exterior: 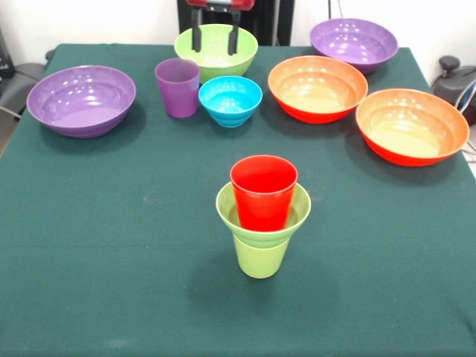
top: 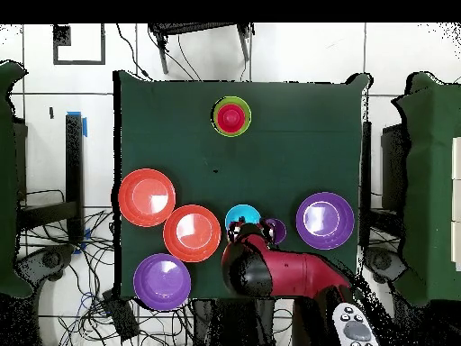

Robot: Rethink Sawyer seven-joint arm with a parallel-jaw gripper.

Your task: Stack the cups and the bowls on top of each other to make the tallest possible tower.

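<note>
In the middle of the table stands the tower (exterior: pixel 262 216): a lime-green cup (exterior: pixel 260 256) carries a small lime-green bowl (exterior: pixel 297 212), and a red cup (exterior: pixel 263 190) sits in that bowl. The overhead view shows the tower (top: pixel 232 116) too. A small blue bowl (exterior: pixel 230 99) and a purple cup (exterior: pixel 177 87) stand side by side on the cloth. My gripper (exterior: pixel 216 37) hangs open at the far edge over a medium lime-green bowl (exterior: pixel 216 53), with nothing between its fingers. Two wide purple bowls (exterior: pixel 82 99) (exterior: pixel 354 43) and two wide orange bowls (exterior: pixel 317 88) (exterior: pixel 412 125) stand separately.
The dark green tablecloth (exterior: pixel 111 245) covers the whole table. In the overhead view the red arm (top: pixel 288 270) covers the medium green bowl. A white and grey part of the arm shows at the bottom edge. Cables lie on the floor around the table.
</note>
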